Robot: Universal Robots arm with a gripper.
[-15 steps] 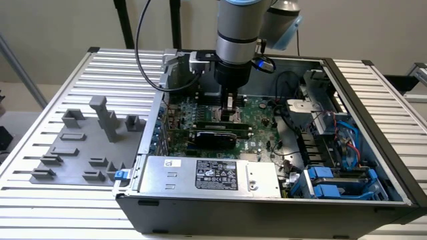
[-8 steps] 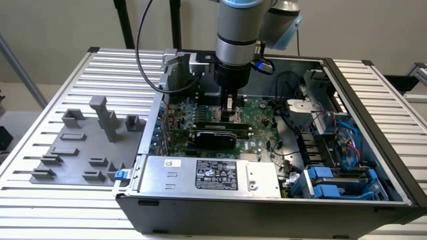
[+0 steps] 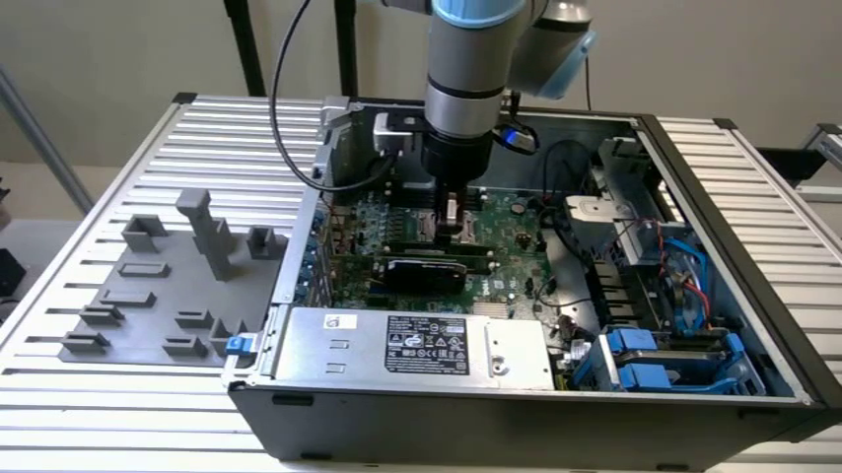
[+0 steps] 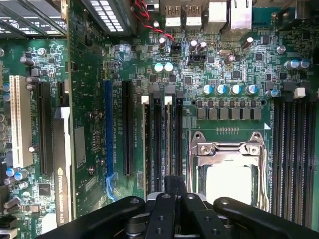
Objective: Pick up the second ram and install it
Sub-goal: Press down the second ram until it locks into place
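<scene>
My gripper (image 3: pixel 452 227) reaches down into the open computer case (image 3: pixel 526 394), just above the motherboard (image 4: pixel 89 74). In the wrist view the gripper (image 4: pixel 172 185) has its fingers drawn close together over the memory slots beside the CPU socket (image 4: pixel 227 149). A thin stick seen edge-on, the second ram (image 4: pixel 168 139), runs along one slot straight into the fingers and stands in that slot. A like stick (image 4: pixel 145 139) sits in a slot alongside it. The chips on the ram's face are hidden.
A black card (image 3: pixel 421 268) lies across the board close in front of the gripper. The grey fixture blocks (image 3: pixel 158 286) stand on the slatted table at the exterior view's left. The power supply (image 3: pixel 408 340), cables and blue drive cages (image 3: pixel 658 360) crowd the case.
</scene>
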